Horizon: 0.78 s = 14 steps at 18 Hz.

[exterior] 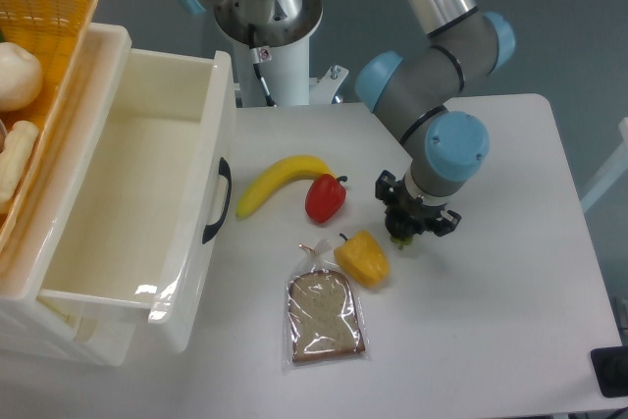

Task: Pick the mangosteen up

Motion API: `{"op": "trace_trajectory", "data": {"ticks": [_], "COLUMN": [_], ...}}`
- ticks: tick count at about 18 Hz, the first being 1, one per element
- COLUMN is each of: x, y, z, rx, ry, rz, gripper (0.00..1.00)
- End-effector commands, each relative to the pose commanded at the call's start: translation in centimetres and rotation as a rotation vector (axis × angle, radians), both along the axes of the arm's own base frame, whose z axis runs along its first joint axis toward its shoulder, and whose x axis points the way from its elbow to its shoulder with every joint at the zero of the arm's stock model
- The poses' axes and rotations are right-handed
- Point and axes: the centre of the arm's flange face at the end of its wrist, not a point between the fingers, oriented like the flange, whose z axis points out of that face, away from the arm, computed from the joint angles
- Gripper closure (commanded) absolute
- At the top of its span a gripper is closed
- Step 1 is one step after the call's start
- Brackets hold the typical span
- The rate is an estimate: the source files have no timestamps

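The end effector (403, 234) points down at the tabletop (491, 321) right of centre, just right of the yellow pepper (362, 259). A bit of green shows between its fingers — likely the mangosteen (401, 239), mostly hidden beneath it. How far the fingers are open, or whether they grip, I cannot tell. The red pepper (325, 198) and banana (278, 182) lie to the left; bagged bread (325, 316) lies lower centre.
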Motion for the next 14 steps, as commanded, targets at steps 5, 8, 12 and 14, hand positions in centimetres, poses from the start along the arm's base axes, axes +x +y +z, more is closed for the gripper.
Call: {"op": "trace_trajectory", "data": {"ticks": [5,8,12,14], "x": [-2.2,-2.9,-2.7,-2.3], "y": [1.6,2.6,2.1,1.6], "z": [3.0,5.1,5.9,6.9], "rx": [0.010,0.053,0.053,0.050], "ry": [0.076,0.092,0.060,0.061], "rz": [-0.072,-0.126,-0.139,-0.157], "gripper": [0.99,0.99,0.99,0.99]}}
